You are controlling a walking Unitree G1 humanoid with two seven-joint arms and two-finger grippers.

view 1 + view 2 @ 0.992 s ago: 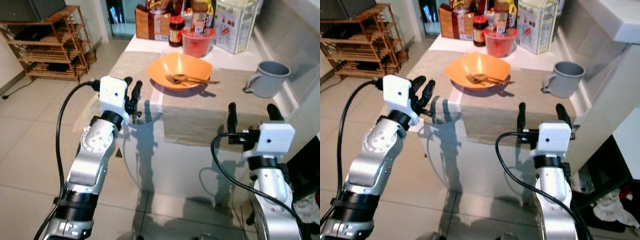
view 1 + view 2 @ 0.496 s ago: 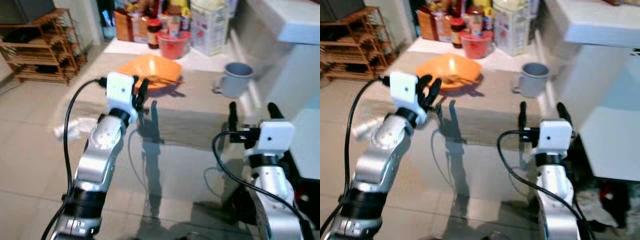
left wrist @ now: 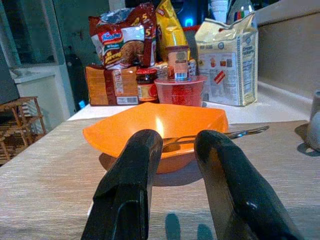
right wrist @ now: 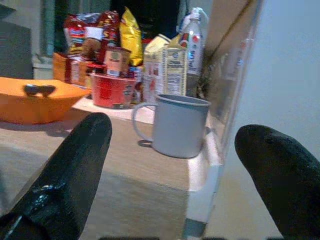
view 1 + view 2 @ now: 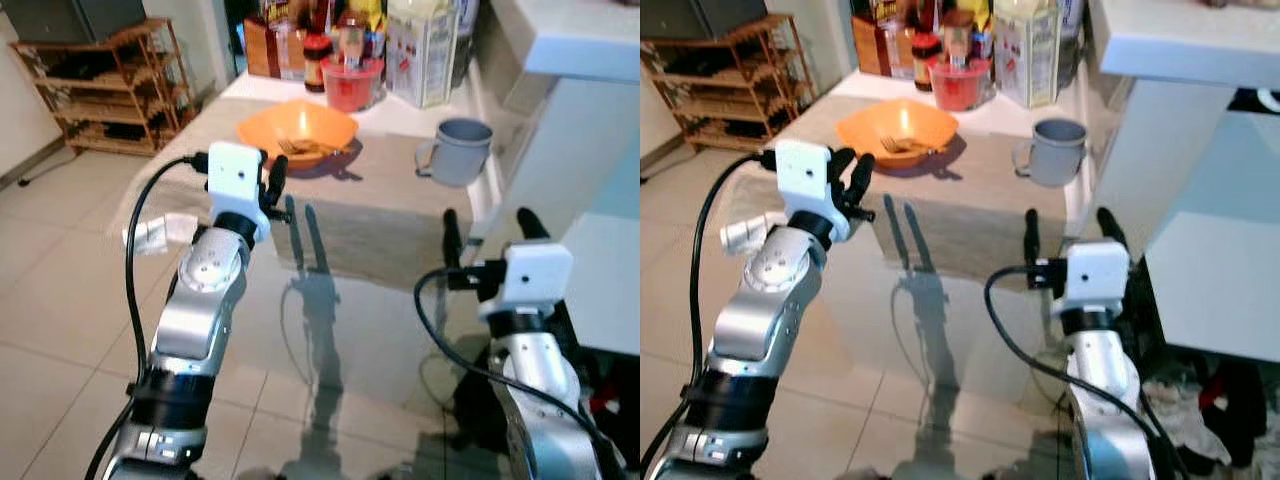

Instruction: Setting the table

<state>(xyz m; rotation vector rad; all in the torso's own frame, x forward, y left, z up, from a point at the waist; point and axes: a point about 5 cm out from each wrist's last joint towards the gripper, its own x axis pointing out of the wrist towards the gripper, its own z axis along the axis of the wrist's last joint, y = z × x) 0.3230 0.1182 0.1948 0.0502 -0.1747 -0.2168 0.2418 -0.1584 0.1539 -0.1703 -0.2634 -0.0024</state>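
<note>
Where bowl (image 5: 296, 132) sits: mug (image 5: 458, 151) beside.

Bare placemat (image 5: 400, 215) ahead of both hands, orange bowl (image 5: 296, 127) and grey mug (image 5: 462, 150) beyond, groceries (image 5: 350, 50) behind

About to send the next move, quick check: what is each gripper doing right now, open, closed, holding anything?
Left gripper: open by a narrow gap, holding nothing, aimed at the orange bowl.
Right gripper: open wide, holding nothing, facing the grey mug.

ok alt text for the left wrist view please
The left pincer, its two black fingers slightly apart and empty, points at an orange bowl with a fork in it on a beige placemat. Food packets and jars stand behind.
</note>
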